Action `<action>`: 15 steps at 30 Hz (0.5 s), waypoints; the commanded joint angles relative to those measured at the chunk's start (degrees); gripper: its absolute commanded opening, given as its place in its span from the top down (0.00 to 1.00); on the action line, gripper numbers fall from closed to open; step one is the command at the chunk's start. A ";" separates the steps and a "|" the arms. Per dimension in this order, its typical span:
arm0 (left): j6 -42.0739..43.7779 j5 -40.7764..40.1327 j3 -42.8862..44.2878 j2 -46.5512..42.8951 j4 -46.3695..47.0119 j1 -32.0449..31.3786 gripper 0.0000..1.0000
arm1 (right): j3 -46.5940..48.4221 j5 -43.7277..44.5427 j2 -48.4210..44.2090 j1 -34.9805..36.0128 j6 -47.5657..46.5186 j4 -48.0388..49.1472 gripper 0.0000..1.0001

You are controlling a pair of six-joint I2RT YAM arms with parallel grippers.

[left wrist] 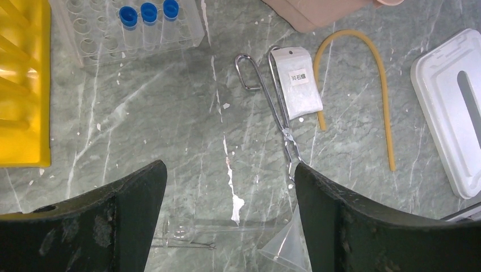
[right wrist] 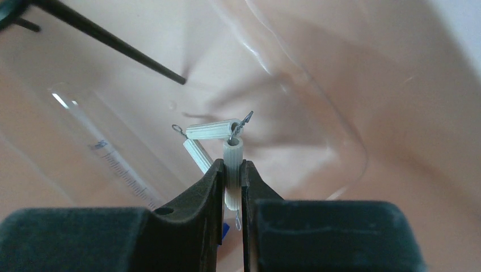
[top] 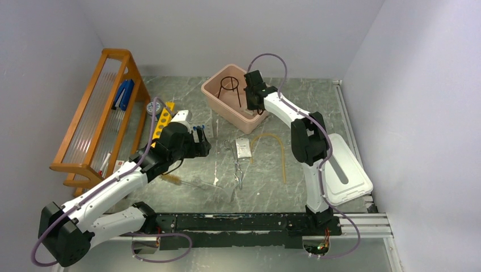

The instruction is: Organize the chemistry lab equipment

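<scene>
the white triangle [right wrist: 212, 130] hangs inside the pink tub [right wrist: 368, 85], one of its ribbed white tubes clamped upright between the right fingers [right wrist: 211, 184], which are clenched on it. a leg of the black wire tripod [right wrist: 113, 42] slants past above it, and a clear graduated tube [right wrist: 113, 164] lies in the tub below. the left fingers [left wrist: 125, 209] stand spread wide and grasp nothing, held over the table [left wrist: 142, 124]. beneath them lie the metal tongs [left wrist: 281, 119] with a small white packet [left wrist: 300, 85] touching them, the tan rubber tubing [left wrist: 380, 73] just beside, blue-capped tubes [left wrist: 148, 14] upright in a clear rack [left wrist: 102, 28], and the yellow tube rack [left wrist: 22, 85].
</scene>
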 commanded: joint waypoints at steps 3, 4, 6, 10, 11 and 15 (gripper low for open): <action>-0.03 0.18 0.40 0.95 2.65 0.00 0.14 | 3.03 2.78 1.62 -0.59 -1.80 -1.14 0.82; -0.13 0.40 0.38 1.03 2.89 0.04 0.14 | 3.32 3.06 1.53 -0.57 -1.73 -1.34 0.78; -0.15 0.57 0.58 1.26 2.98 0.05 0.14 | 3.29 3.32 0.51 -0.59 -1.59 -1.25 0.72; 0.03 0.68 1.15 1.69 2.74 0.05 0.14 | 2.28 2.67 -2.64 -0.58 -1.23 -0.22 0.61; 0.12 0.65 1.23 1.63 2.55 0.05 0.14 | 2.14 2.36 -3.43 -0.55 -1.09 -0.14 0.59; 0.20 0.49 1.34 0.91 2.13 0.05 0.13 | 2.14 1.17 -6.59 -0.54 -0.50 -0.72 0.55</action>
